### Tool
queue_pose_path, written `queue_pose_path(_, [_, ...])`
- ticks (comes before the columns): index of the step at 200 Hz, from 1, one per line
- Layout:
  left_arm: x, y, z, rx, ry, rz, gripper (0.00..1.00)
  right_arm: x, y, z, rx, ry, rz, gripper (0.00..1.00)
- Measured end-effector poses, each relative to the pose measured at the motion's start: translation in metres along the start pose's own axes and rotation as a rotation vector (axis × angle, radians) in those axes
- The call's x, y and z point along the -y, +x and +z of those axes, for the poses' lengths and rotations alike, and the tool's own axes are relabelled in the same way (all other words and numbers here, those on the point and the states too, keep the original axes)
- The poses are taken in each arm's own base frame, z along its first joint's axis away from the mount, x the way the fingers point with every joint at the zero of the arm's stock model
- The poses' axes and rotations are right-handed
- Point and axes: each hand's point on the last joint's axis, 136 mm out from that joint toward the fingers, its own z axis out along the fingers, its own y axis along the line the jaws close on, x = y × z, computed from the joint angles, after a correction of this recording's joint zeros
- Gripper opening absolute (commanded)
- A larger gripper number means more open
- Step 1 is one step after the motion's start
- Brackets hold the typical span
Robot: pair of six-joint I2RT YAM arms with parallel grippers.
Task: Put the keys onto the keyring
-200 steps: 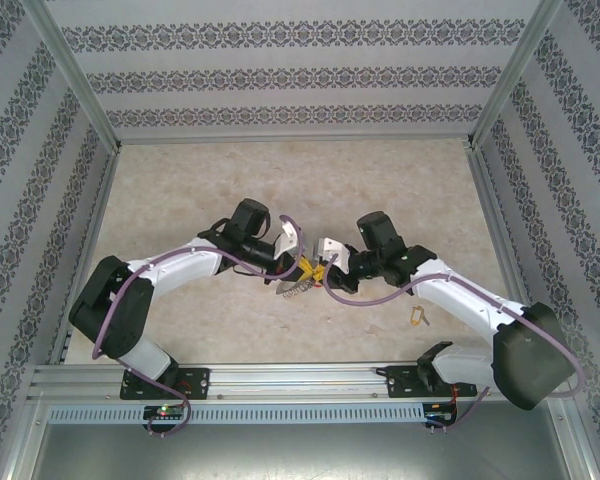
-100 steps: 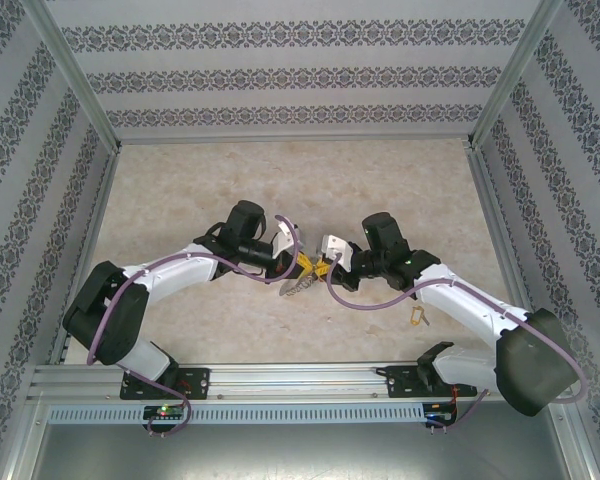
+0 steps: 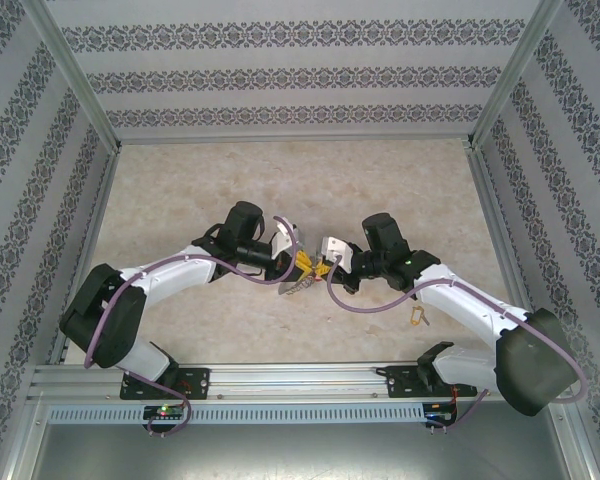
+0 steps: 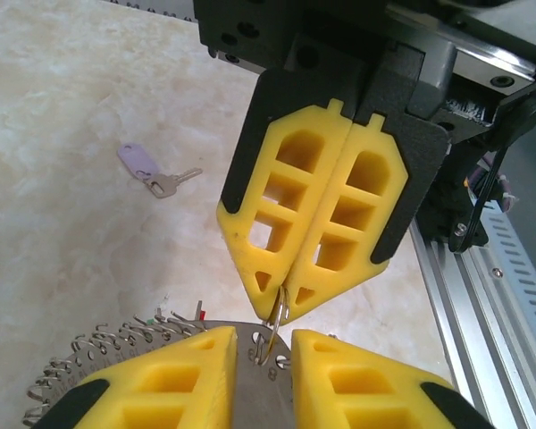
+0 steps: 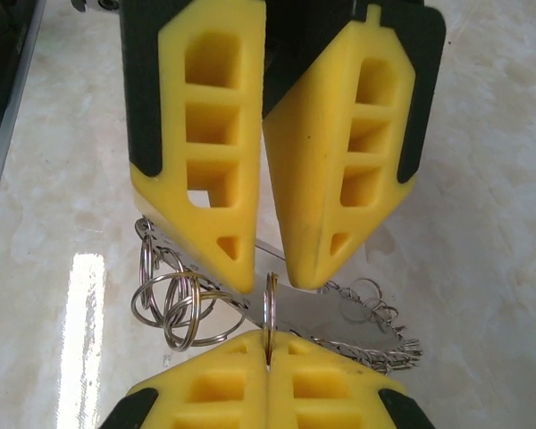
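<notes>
1. My left gripper (image 5: pixel 272 268) has its jaws a little apart, both fingers on the same side of the keyring's flat rim. I cannot tell whether the pads bear on the metal.
2. The keyring (image 5: pixel 308 308) sits directly between the 2 grippers, passing beyond the left fingertips. Its fringe of small loops and chain bits trails out to both sides. I cannot tell whether it rests on the table (image 3: pixel 180 190).
3. My right gripper (image 4: pixel 281 299) is closed, its fingertips pinching a small ring (image 5: pixel 269 308) held edge-on right at the keyring's rim, tip to tip with the left fingers.
4. 1 loose key (image 3: pixel 416 316) with a pale tag lies on the table, well apart from the right gripper, out beside that arm's forearm.
5. By my judgement the work is mid-way: the small ring is being worked onto the rim, not clearly threaded yet. At least 1 key remains to collect. How many keys already hang there is too small to tell.
</notes>
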Motion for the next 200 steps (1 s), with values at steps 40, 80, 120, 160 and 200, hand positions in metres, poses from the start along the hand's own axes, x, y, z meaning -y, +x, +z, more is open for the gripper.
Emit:
queue_pose_path(40, [0.001,0.000,-0.001,-0.021,0.008,0.006,0.26,0.000,-0.001,-0.001,-0.002,-0.002,-0.030,0.00])
queue_pose_path(80, [0.002,0.000,-0.001,-0.023,0.009,0.012,0.28,-0.001,-0.002,-0.001,0.004,-0.009,-0.050,0.00])
queue_pose_path(120, [0.001,-0.004,-0.001,-0.018,0.010,0.018,0.28,0.001,-0.003,-0.004,0.021,-0.015,-0.040,0.00])
queue_pose_path(160, [-0.002,-0.004,0.001,-0.022,0.012,0.019,0.28,0.003,-0.007,-0.007,0.050,-0.023,-0.039,0.00])
queue_pose_path(200, [-0.005,-0.002,0.004,-0.030,0.016,0.009,0.26,0.003,-0.013,-0.007,0.065,-0.031,-0.046,0.00])
